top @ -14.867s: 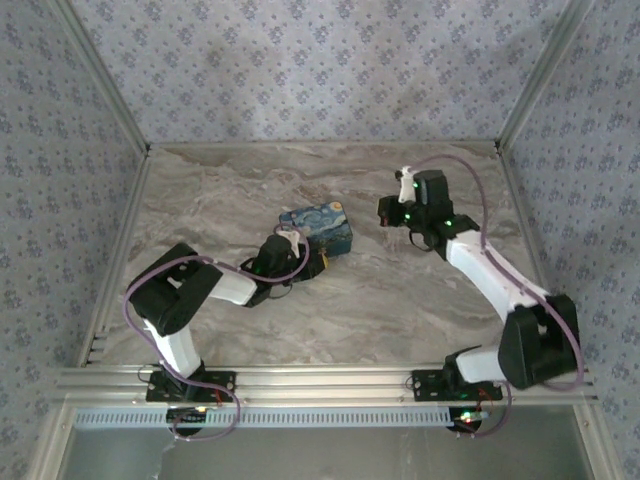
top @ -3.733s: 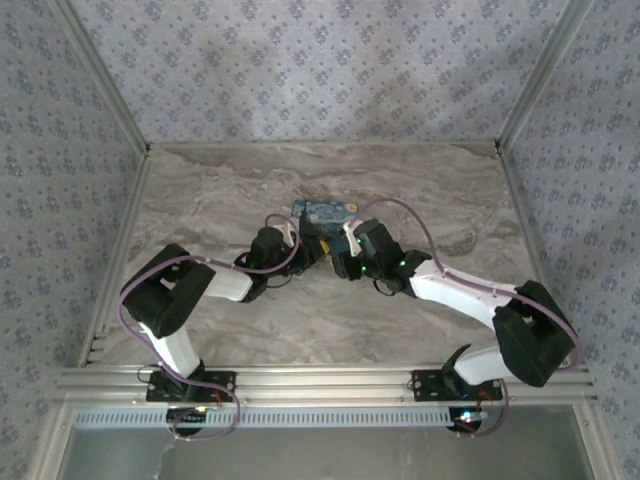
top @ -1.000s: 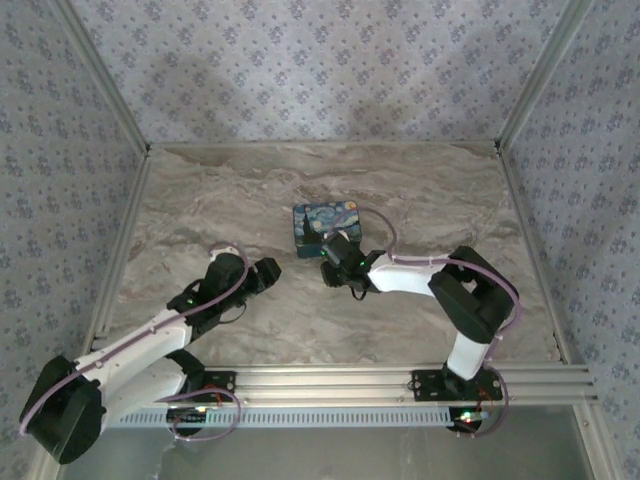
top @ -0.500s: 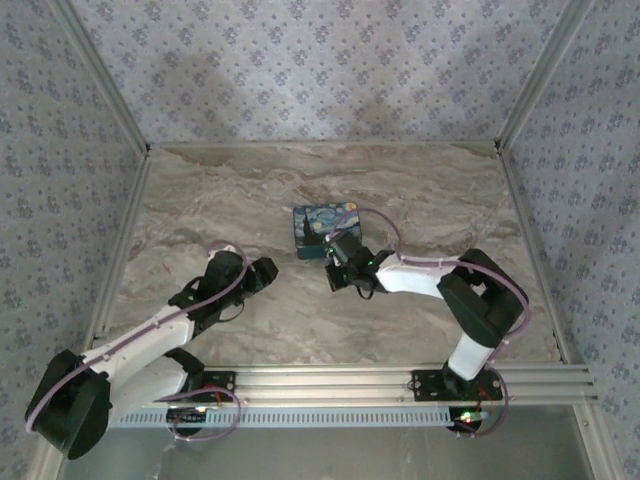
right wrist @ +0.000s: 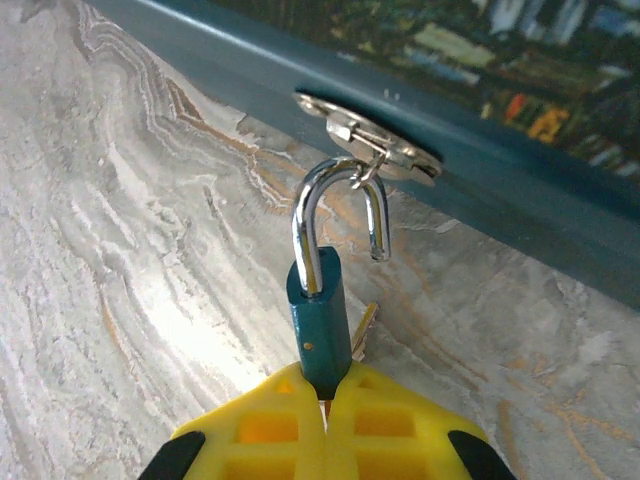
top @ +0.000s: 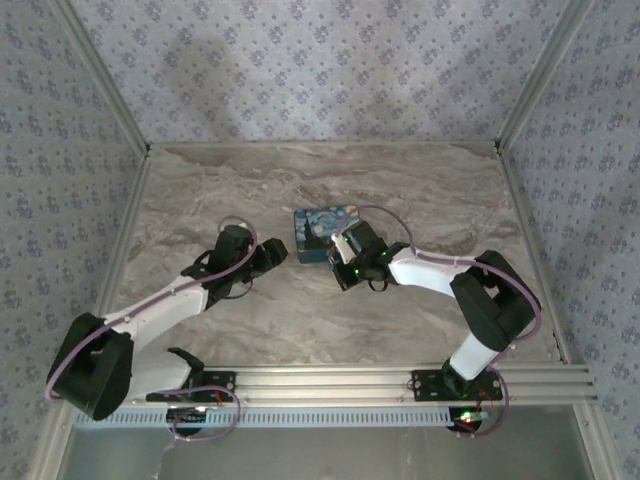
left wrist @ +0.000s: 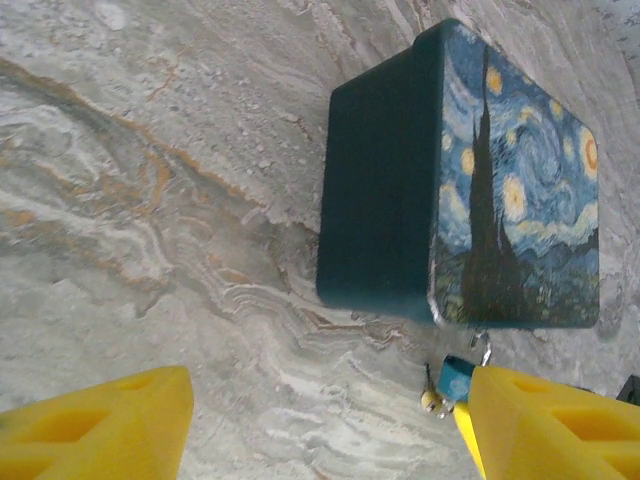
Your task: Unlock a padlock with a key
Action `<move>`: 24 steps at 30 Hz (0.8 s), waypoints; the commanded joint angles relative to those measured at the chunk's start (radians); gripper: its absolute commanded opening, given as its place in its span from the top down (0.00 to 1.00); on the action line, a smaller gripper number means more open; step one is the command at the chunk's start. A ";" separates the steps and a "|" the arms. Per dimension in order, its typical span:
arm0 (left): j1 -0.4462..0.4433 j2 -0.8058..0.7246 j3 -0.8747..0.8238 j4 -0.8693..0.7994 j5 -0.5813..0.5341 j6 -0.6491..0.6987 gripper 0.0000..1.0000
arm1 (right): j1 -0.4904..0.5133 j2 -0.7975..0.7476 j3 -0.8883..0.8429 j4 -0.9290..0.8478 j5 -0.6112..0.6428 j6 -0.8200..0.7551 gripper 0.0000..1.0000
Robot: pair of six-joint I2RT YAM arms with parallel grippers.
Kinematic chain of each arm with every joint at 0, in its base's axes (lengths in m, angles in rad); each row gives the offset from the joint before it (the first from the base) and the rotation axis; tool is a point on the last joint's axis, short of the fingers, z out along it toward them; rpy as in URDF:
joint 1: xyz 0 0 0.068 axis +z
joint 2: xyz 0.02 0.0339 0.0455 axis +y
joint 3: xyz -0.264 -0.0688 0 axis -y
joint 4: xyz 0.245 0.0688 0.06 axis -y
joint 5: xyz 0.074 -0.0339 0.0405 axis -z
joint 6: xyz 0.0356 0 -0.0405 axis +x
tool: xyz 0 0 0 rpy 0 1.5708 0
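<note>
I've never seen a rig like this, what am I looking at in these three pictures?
Two robot arms are bolted at the near edge of a marble-patterned table. One picture looks down from above; the other two come from a camera on each wrist, and the yellow wedges are end effector fingers. A blue starry-night box sits on the table. The left end effector is open and empty, facing the box. The right end effector is shut on a small teal padlock whose shackle, open at one end, hooks the box's hasp. The pale sliver beside it is probably the key.
</note>
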 commanded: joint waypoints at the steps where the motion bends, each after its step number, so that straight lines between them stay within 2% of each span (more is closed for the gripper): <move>1: 0.009 0.048 0.057 0.026 0.039 0.034 0.27 | -0.003 -0.005 0.037 -0.061 -0.057 -0.048 1.00; 24: 0.015 0.448 0.312 0.128 0.161 0.035 0.27 | 0.022 0.033 0.102 -0.150 -0.003 -0.143 1.00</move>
